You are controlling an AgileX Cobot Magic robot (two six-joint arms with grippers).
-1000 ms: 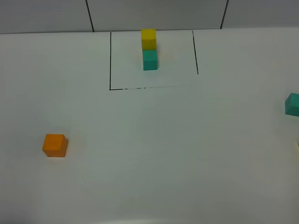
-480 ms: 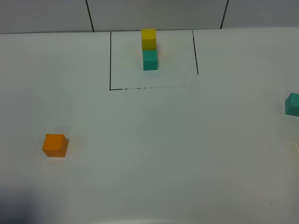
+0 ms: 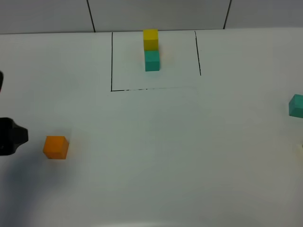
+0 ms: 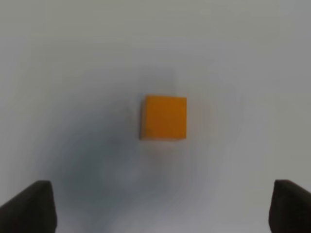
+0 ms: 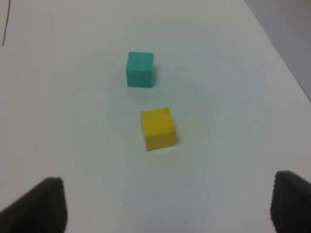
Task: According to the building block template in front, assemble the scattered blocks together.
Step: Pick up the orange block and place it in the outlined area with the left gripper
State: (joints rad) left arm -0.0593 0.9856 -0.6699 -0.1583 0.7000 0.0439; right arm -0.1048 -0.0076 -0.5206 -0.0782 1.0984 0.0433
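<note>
- Since a second ago, a dark part of the left arm (image 3: 10, 137) has come in at the left edge of the high view. It stands just beside the orange cube (image 3: 56, 147).
- A grey shadow now spreads over the table (image 3: 156, 161) below and to the left of that cube. No cube has shifted.
- Left pincer (image 4: 160, 208): released. You see only its two dark fingertips (image 4: 30, 208), set wide apart. Nothing lies between them and they touch nothing.
- The orange cube lies flat on the table ahead of the left pincer, roughly in line with the gap and clear of both tips. That wrist picture is blurred, so finer detail is lost.
- Right pincer (image 5: 170, 204): also released, tips wide apart, holding nothing and touching nothing.
- Ahead of the right pincer lie the yellow cube (image 5: 158, 128), the nearer one, and the teal cube (image 5: 140, 69) beyond it. They are near each other but not touching.
- In the high view the teal cube is cut by the right edge, so it sits well apart from the orange cube on the left side.
- The template (image 3: 151, 49) is a yellow cube joined to a teal one, with the yellow on the far side. You cannot tell whether the pair stands upright or lies flat.
- The template sits inside the black outline (image 3: 111, 61) at the far middle of the table, well apart from all three loose cubes.
</note>
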